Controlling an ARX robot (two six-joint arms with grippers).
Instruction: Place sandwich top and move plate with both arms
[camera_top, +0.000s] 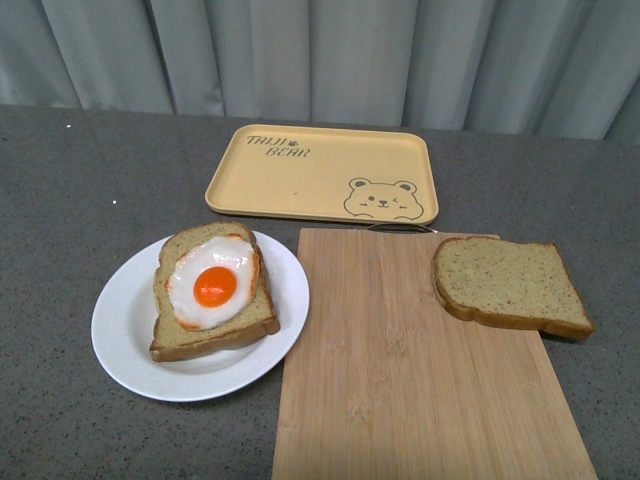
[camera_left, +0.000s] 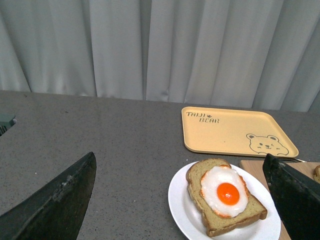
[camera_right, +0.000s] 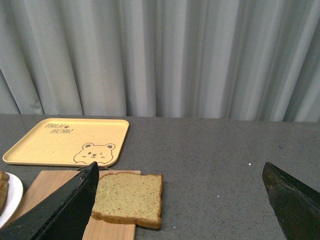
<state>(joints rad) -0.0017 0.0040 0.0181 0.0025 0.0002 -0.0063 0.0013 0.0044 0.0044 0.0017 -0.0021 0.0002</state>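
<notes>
The sandwich top (camera_top: 510, 284), a plain speckled brown slice, lies on the right edge of a wooden cutting board (camera_top: 400, 370), partly overhanging it. It also shows in the right wrist view (camera_right: 129, 198). The white plate (camera_top: 120, 330) sits left of the board and carries a bread slice with a fried egg (camera_top: 213, 284). It also shows in the left wrist view (camera_left: 180, 200). No arm shows in the front view. My left gripper (camera_left: 182, 200) is open, high above and short of the plate. My right gripper (camera_right: 180, 200) is open and empty, with the plain slice by its one finger (camera_right: 65, 210).
A yellow bear-printed tray (camera_top: 325, 170) lies behind the board and plate. Grey curtains hang behind the dark grey tabletop (camera_top: 80, 190). The board takes the middle and front right of the table.
</notes>
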